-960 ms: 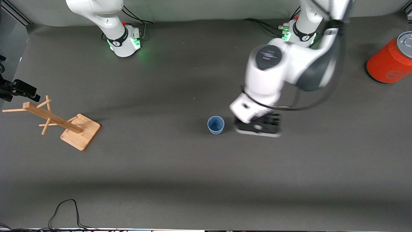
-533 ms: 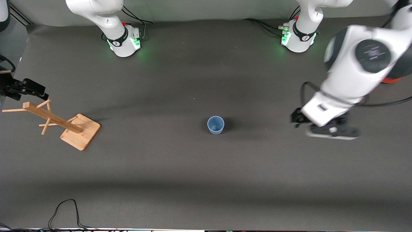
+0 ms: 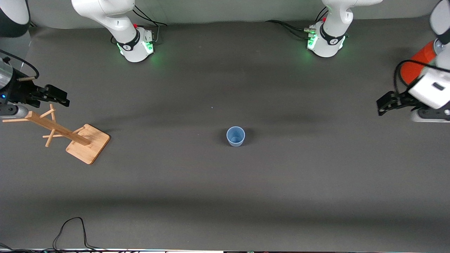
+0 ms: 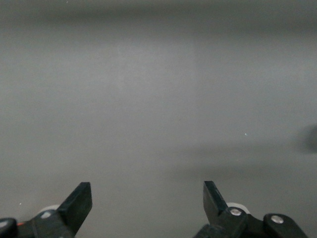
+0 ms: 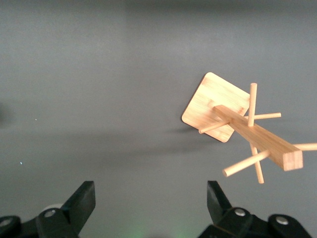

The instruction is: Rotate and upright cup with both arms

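Observation:
The pale-blue cup [image 3: 235, 136] stands upright, mouth up, alone in the middle of the table. My left gripper [image 3: 384, 103] is open and empty over the table at the left arm's end, next to the orange can, well away from the cup. In the left wrist view the left gripper [image 4: 147, 198] shows only bare table between its fingers. My right gripper [image 3: 56, 95] is open and empty over the top of the wooden rack at the right arm's end. The right wrist view shows the right gripper [image 5: 151, 198] open, and no cup.
A wooden peg rack [image 3: 75, 137] stands at the right arm's end; it also shows in the right wrist view [image 5: 233, 116]. A large orange can [image 3: 416, 66] stands at the left arm's end, partly hidden by the left arm. A black cable [image 3: 70, 228] lies at the table's near edge.
The left arm has swung away from beside the cup to its end of the table. The right gripper has come farther into view over the rack. The cup has not moved.

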Robot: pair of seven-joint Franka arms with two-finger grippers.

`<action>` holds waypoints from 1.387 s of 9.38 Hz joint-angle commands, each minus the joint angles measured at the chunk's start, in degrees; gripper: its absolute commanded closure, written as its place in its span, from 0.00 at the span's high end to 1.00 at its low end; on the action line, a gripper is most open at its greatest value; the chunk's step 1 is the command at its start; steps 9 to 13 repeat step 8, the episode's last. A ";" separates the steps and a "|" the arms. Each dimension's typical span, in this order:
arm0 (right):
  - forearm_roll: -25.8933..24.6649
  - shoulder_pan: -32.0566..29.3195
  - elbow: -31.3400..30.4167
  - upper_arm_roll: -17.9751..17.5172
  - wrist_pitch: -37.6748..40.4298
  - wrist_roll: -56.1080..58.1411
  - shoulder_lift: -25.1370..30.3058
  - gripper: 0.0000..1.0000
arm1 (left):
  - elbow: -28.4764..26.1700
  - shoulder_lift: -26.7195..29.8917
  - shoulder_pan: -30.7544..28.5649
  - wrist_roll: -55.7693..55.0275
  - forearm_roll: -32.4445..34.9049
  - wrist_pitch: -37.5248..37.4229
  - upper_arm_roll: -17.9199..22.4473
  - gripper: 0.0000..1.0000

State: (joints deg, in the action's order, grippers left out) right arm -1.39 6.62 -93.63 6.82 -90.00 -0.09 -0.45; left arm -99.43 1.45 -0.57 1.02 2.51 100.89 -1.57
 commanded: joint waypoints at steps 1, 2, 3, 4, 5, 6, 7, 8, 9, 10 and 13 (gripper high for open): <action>0.16 0.06 0.11 0.21 -0.53 -0.52 -0.07 1.00 | -1.03 1.01 1.10 1.88 -1.02 -0.70 1.48 1.00; 0.16 0.06 0.20 0.21 -0.53 -0.44 -0.07 1.00 | -0.85 0.84 1.27 1.97 -0.67 -0.70 1.48 1.00; 0.16 0.06 0.11 0.21 -0.44 -0.44 -0.07 1.00 | -0.50 0.66 1.97 1.97 -0.49 -0.70 1.48 1.00; 0.16 -0.03 0.11 0.29 -0.44 -0.44 0.01 1.00 | -0.41 0.57 2.32 1.71 -0.31 -0.78 1.48 1.00; 0.25 -0.03 0.20 0.29 -0.44 -0.44 -0.07 1.00 | -0.32 0.31 2.50 1.62 -0.23 -0.78 1.48 1.00; 0.33 -0.12 0.11 0.29 -0.44 -0.52 -0.16 1.00 | -0.24 0.05 2.42 1.62 -0.23 -0.78 1.48 1.00; 0.33 -0.12 0.37 0.21 -0.44 -0.52 -0.34 1.00 | 0.72 -1.26 2.42 1.44 0.04 -0.87 1.31 1.00; 0.42 -0.21 0.55 0.29 -0.53 -0.52 -0.86 1.00 | 2.21 -2.06 2.50 1.44 0.04 -2.96 1.30 1.00; 0.42 -0.21 0.55 0.29 -0.53 -0.52 -0.86 1.00 | 2.21 -2.06 2.50 1.44 0.04 -2.96 1.30 1.00; 0.42 -0.21 0.55 0.29 -0.53 -0.52 -0.86 1.00 | 2.21 -2.06 2.50 1.44 0.04 -2.96 1.30 1.00; 0.42 -0.21 0.55 0.29 -0.53 -0.52 -0.86 1.00 | 2.21 -2.06 2.50 1.44 0.04 -2.96 1.30 1.00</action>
